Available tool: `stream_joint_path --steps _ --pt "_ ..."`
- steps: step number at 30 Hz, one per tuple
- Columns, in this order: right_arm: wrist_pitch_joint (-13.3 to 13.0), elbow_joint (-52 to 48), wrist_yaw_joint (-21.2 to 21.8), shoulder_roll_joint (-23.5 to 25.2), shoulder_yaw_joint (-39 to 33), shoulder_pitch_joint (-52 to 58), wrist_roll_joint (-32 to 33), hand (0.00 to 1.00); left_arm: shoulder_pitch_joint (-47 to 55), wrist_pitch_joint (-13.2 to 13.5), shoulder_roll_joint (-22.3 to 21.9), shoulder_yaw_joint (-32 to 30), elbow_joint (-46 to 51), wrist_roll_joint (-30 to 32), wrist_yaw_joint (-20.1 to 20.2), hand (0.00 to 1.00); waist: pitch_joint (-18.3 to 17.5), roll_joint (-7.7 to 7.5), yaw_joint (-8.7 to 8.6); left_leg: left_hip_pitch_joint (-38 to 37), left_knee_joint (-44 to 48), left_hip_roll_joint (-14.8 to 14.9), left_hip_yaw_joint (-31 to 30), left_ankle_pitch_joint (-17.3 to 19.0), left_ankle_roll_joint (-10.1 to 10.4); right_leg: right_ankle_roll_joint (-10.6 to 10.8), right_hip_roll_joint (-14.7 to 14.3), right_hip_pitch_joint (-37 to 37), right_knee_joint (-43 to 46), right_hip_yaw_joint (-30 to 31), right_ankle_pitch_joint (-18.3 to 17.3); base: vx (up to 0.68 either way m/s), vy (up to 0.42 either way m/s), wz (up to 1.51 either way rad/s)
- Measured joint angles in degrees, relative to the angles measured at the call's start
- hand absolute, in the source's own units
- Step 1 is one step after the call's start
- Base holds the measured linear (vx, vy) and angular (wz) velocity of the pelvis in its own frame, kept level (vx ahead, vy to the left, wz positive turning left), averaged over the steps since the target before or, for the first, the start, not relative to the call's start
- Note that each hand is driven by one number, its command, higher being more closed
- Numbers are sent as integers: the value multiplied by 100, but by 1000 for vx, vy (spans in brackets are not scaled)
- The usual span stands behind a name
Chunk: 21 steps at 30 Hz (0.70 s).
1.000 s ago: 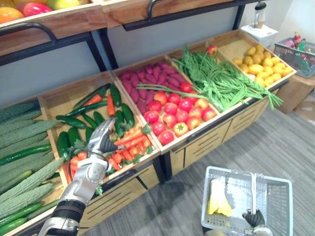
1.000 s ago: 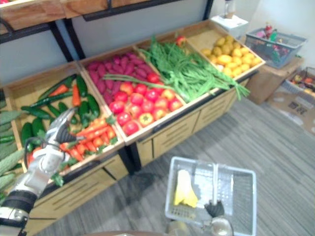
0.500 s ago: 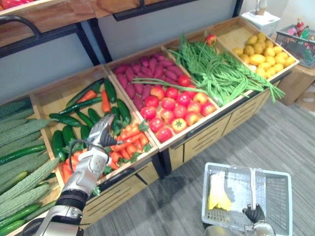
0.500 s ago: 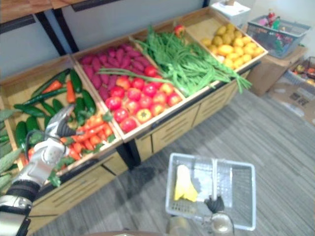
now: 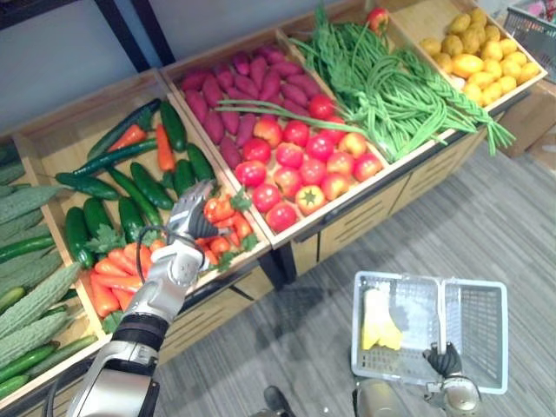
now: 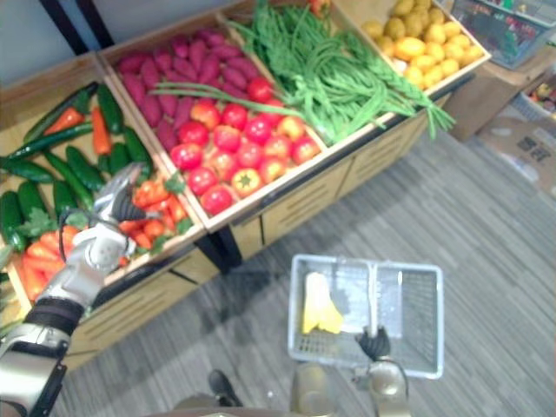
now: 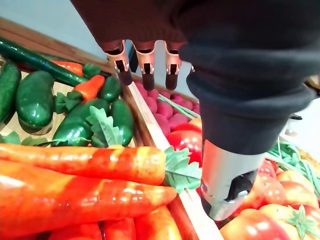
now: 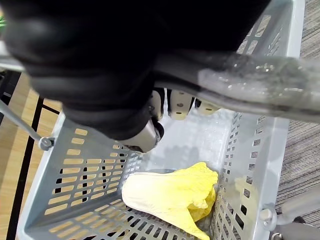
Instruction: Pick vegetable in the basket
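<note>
1. Left eye view: the left hand hangs over the orange carrots at the front of a slanted wooden crate, near the crate's right-hand divider. Dark green cucumbers lie just behind, and round red tomatoes fill the next crate. Grey plank floor gives open room between the crates' front edge and the pale grey plastic basket, which is well apart from them. The right hand sits at the basket's handle, partly cut off by the view's lower edge.
2. Right eye view: the yellow leafy vegetable lies in the basket's left half, beside the handle.
3. Left wrist view: the fingers reach straight out with the thumb well apart from them, and they hold nothing. The carrots lie just beneath, and contact is hard to make out. The dark cover hides the palm.
4. Right wrist view: the fingers curl round the handle bar, mostly hidden by the cover. The yellow leafy vegetable rests on the basket floor against the slotted wall.
5. Against half a second ago: the whole picture has shifted, so the camera has tipped down, with more floor showing and the crates higher. The left hand stays over the same carrots, and the basket still carries its vegetable.
</note>
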State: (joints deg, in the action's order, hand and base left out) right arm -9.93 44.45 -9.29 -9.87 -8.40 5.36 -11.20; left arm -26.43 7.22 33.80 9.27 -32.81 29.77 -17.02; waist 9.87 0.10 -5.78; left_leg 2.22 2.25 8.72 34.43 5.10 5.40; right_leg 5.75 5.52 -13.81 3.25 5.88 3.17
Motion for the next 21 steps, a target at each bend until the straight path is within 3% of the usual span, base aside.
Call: stream_joint_path --steps 8,21 --pt "1 -90 -36 0 48 -66 0 100 -124 -40 -63 6 -3 174 -11 0 171 -44 127 166 139 64 99 4 5 31 -33 -173 4 98 118 -44 -26 -6" --pt "-8 -90 -53 -1 54 -97 1 100 -147 -179 -124 -125 -403 264 -18 0 212 -51 135 374 177 148 -39 -92 -7 34 -85 -308 -12 96 293 -44 -33 2"
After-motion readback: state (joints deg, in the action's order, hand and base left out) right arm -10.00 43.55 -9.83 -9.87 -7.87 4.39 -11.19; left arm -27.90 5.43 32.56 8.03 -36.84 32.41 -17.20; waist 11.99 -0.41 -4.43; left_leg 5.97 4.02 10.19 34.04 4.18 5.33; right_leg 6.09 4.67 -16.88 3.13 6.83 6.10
